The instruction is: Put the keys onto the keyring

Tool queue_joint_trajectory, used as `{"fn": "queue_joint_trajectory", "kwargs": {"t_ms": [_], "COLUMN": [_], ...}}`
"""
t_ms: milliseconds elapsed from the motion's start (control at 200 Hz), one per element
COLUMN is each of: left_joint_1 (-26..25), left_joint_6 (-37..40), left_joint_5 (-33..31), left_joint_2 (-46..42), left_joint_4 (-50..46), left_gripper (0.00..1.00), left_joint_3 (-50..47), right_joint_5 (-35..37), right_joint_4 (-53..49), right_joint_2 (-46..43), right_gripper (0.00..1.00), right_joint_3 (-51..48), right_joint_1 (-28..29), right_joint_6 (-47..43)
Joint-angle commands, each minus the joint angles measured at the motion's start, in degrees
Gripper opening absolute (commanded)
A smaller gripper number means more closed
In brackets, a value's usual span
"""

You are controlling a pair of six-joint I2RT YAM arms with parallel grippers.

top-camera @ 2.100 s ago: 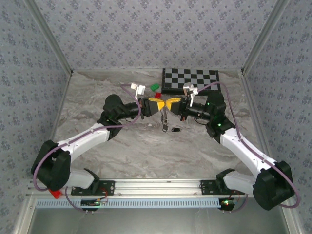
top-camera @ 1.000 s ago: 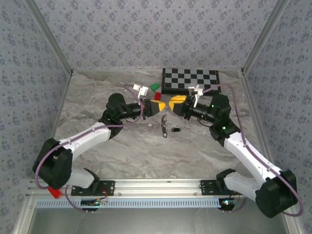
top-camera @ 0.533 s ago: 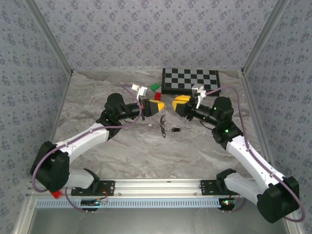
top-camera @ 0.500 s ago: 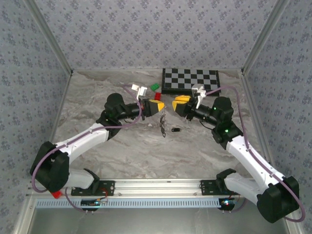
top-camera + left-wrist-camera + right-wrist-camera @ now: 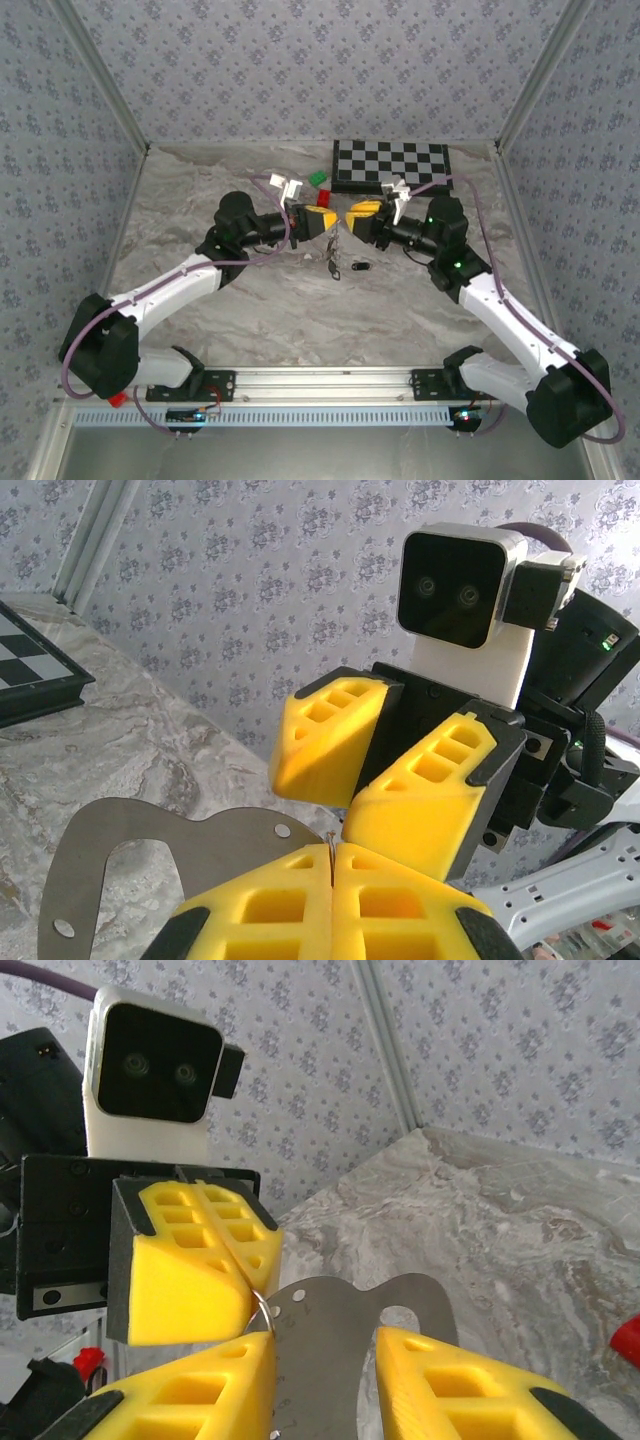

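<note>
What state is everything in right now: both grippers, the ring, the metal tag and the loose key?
Left gripper: shut on the thin silvery wire keyring.
Right gripper: open, yellow pads apart.
Keyring: clamped, off the table.
Flat grey metal tag: hanging by the ring, in the air.
Small key with black oval head: lying loose on the marble table.

right hand (image 5: 354,212) closer to left hand (image 5: 331,220)
</note>
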Motion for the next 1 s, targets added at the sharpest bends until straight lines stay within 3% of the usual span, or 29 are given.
{"fn": "queue_joint_trajectory", "kwargs": {"t_ms": [0, 495, 680, 740, 995], "left_joint_1": [-0.3, -1.0, -1.1, -1.1, -1.2], "left_joint_6": [1.1, 2.3, 2.4, 2.5, 1.8], "left_joint_5": [-0.1, 1.1, 1.3, 1.5, 2.7], "left_joint_2": [-2.0, -2.0, -2.1, -2.1, -2.2], "left_joint_4": [1.2, 0.9, 0.9, 0.8, 1.4], "left_gripper": [0.00, 0.00, 0.00, 0.00, 0.03], "left_joint_3": [1.8, 1.7, 1.8, 1.8, 1.6], "right_joint_5": [-1.5, -4.8, -7.0, -7.7, -5.2], "right_joint_4": [-1.8, -0.7, -0.7, -0.5, -0.5], "right_joint_2": [0.5, 2.4, 3.4, 3.5, 3.2], "right_gripper": [0.32, 0.24, 0.11, 0.00, 0.00], "right_joint_3": [2.9, 3.7, 4.3, 4.2, 3.6], "right_joint_1": [0.7, 1.4, 1.4, 1.4, 0.5], "right_joint_6": [-1.9, -1.6, -1.3, -1.2, -0.3]}}
